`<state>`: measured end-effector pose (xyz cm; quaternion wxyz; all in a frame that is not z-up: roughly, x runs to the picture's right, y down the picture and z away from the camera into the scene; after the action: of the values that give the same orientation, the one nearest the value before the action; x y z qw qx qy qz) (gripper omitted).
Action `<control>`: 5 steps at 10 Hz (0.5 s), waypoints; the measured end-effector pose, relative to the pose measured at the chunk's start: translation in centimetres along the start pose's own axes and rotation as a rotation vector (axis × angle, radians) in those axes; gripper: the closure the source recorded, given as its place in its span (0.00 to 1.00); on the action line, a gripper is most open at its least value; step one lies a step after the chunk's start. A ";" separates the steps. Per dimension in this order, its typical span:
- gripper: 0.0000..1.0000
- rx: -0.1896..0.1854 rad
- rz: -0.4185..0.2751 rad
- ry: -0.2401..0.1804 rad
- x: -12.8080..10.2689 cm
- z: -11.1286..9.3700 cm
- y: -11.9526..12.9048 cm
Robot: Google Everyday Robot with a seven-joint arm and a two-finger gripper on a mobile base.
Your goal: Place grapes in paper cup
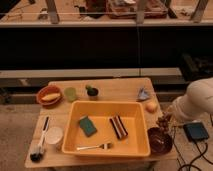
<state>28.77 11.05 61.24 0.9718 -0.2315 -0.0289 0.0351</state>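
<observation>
- Wooden table (125, 87) fills much of the lower half of the view, with a big yellow tub (107, 104) parked in the middle of it.
- White robot arm (197, 102) reaches in from the right of the view, just off the table's right edge.
- Dark bowl (160, 141) sits at the front right corner, just beside the tub.
- Paper cup (54, 135) is the short white one at the front left, upright with its mouth open, between the tub's left wall and a brush (39, 145).
- Grapes (163, 122) are a small dark bunch above the back rim of the dark bowl, right at the arm's tip. They look lifted rather than lying in the bowl.
- Gripper (169, 116) is at the end of the arm, touching the bunch. It's clamped on the grapes.
- The bit that matters: the cup is well apart from the gripper, off toward the left of the view and slightly nearer the front edge, with the whole tub in between. My guess is the carry has to go sideways over the tub, then come down onto the cup's rim.
</observation>
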 end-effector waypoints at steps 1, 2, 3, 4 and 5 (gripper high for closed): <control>1.00 0.022 -0.019 -0.001 -1.3 -1.6 -1.1; 1.00 0.034 -0.041 -0.003 -2.8 -2.6 -1.9; 1.00 0.043 -0.068 -0.010 -5.0 -3.1 -2.7; 1.00 0.044 -0.097 -0.023 -7.7 -3.1 -3.2; 1.00 0.043 -0.121 -0.035 -9.7 -2.9 -3.6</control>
<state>19.47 5.78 59.86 0.9762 -0.2079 -0.0591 -0.0190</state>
